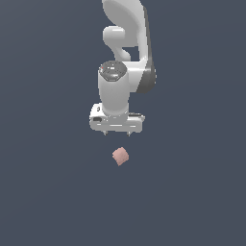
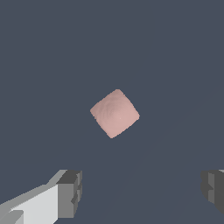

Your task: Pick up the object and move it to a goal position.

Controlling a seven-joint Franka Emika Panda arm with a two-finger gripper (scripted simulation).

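Note:
The object is a small pale salmon-pink cube [image 1: 120,156] lying on the dark grey floor, turned at an angle. In the wrist view the cube [image 2: 114,113] sits in the middle of the picture, apart from both fingers. My white gripper [image 1: 117,134] hangs above the cube, a little toward the exterior view's left of it, and does not touch it. Its jaws are spread wide with nothing between them. One grey fingertip [image 2: 70,193] and the other [image 2: 214,190] show in the wrist view, far apart.
The white arm [image 1: 126,57] rises behind the gripper to the top of the exterior view. A plain dark grey surface [image 1: 48,192] lies all around the cube. No other objects or goal marker show.

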